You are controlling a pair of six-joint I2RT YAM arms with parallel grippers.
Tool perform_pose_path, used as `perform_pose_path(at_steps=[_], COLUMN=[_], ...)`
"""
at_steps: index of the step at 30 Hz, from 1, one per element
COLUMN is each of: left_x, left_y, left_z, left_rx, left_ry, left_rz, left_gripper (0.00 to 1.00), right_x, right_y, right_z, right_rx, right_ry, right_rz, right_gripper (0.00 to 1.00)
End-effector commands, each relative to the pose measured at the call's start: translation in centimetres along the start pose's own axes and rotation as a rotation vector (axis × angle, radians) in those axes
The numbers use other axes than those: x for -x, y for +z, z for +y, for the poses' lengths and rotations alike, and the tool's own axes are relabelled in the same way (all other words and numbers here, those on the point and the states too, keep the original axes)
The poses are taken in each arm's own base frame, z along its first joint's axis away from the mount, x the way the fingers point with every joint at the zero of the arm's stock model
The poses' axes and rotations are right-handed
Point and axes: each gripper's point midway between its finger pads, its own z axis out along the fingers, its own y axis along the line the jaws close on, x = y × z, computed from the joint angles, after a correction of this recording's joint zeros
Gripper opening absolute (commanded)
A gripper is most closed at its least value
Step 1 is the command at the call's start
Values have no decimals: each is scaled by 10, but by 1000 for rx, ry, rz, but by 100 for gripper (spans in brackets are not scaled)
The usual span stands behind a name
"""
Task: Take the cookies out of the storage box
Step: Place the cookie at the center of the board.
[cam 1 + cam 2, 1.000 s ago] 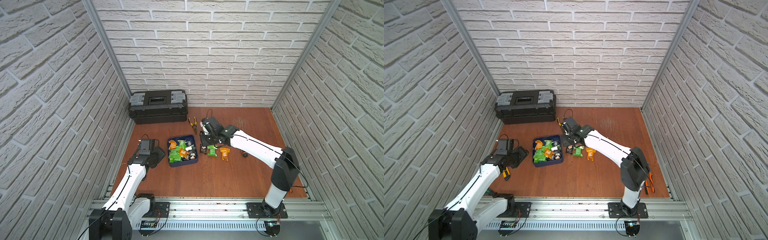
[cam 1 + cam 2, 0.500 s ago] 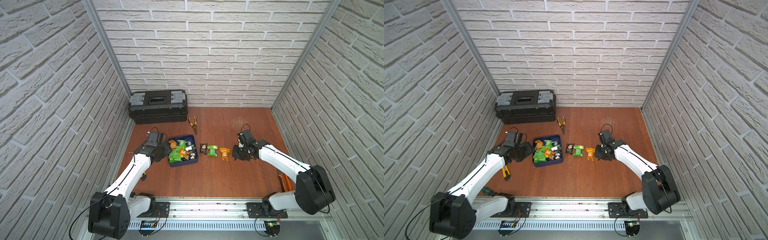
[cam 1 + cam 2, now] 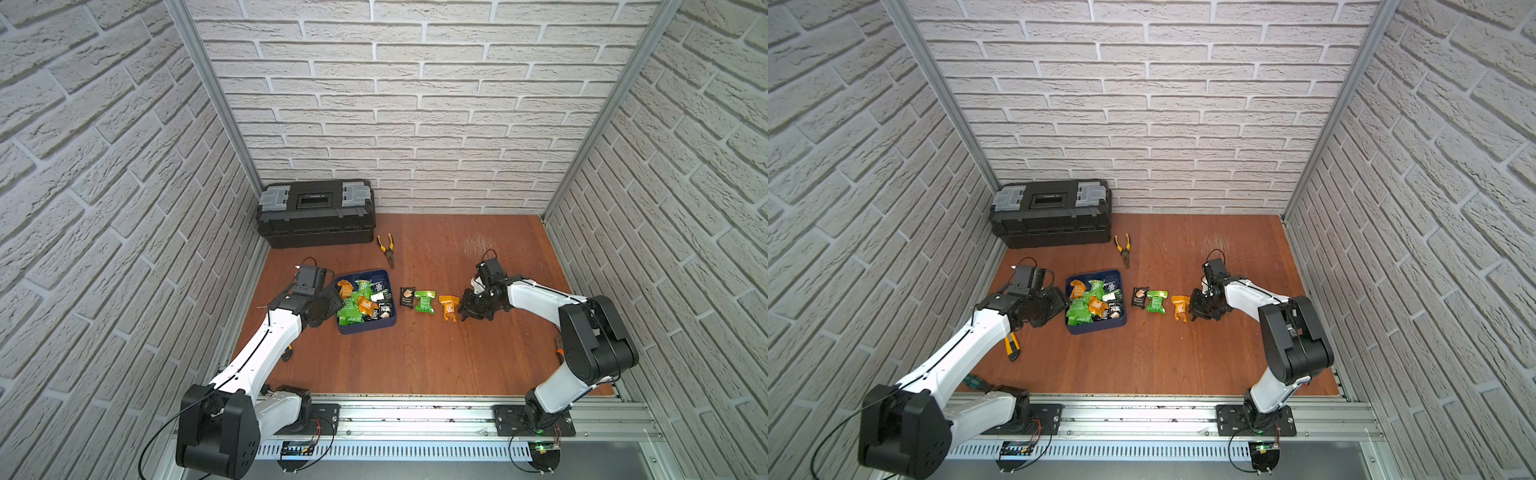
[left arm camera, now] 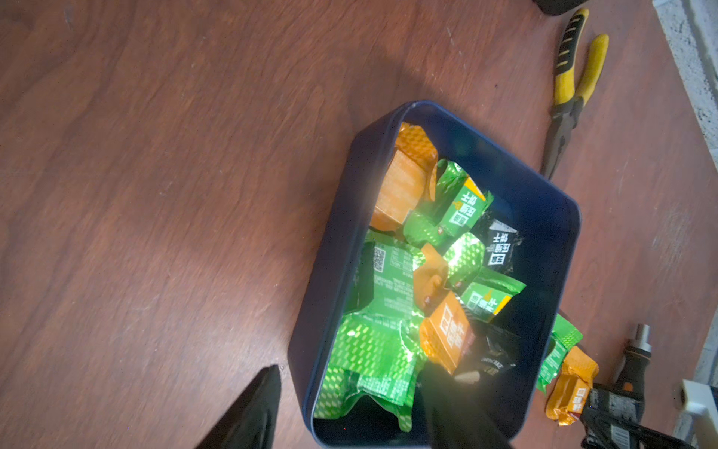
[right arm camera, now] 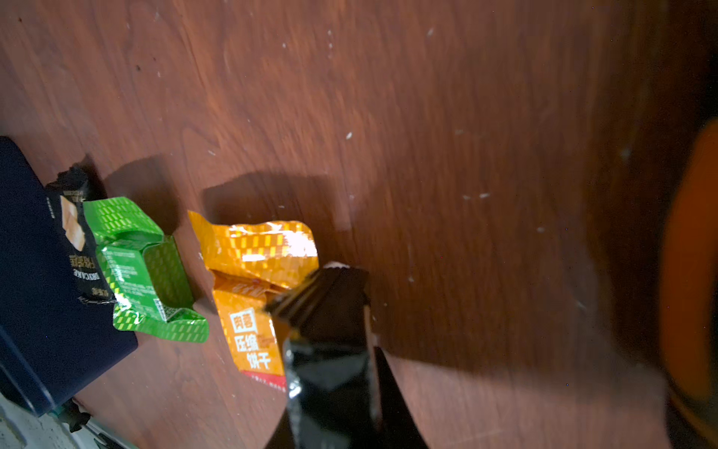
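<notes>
Cookies (image 4: 373,350) in green, orange and black foil are seen heaped inside the storage box (image 3: 365,329), a shallow navy tray set on the wooden table (image 3: 415,365) in front of the left arm. The left gripper (image 4: 349,373) is positioned at the side of the box toward that arm with its jaws standing apart: in the left wrist view one finger (image 4: 252,408) is seen outside the wall and the other over the packets within, and whether either touches anything cannot be told. Three packets are laid in a row on the table just beside the box on the side toward the right arm: a black packet (image 3: 407,297) nearest the wall, a green packet (image 3: 424,300) next to it, and an orange packet (image 3: 449,306) farthest out. The right gripper (image 3: 466,309) is positioned just beside the orange packet and is closed on a fourth packet (image 5: 330,322), black and crinkled, whose free end is seen overlapping the orange one in the right wrist view; whether the two touch cannot be told. A black toolbox (image 3: 316,214) is stood against the back wall, and yellow-handled pliers (image 3: 387,249) are laid on the table near its corner, apart from the box.
</notes>
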Motion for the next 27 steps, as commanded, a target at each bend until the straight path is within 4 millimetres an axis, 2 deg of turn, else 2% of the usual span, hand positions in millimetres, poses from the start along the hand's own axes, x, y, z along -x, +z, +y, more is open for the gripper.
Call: perform_pose_path(at_steps=[1, 6, 12, 15, 22, 27], left_x=[1, 1, 3, 4, 4, 3], left_y=[0, 3, 2, 1, -1, -2], left_z=[-4, -1, 0, 0, -1, 0], left_rx=[-29, -24, -16, -12, -17, -19], left_ry=[5, -23, -26, -24, -21, -22], left_rz=[-6, -11, -20, -24, -28, -29], left_gripper=[64, 64, 64, 64, 64, 64], right_x=[10, 9, 10, 10, 17, 19], right_y=[-7, -25, -38, -35, -22, -17], right_z=[4, -16, -22, -23, -17, -14], right_rx=[-1, -127, -171, -176, -161, -154], right_ry=[-43, -80, -102, -108, -139, -153], right_rz=[-34, -64, -92, -82, -55, -36], right_gripper=[27, 37, 39, 38, 28, 27])
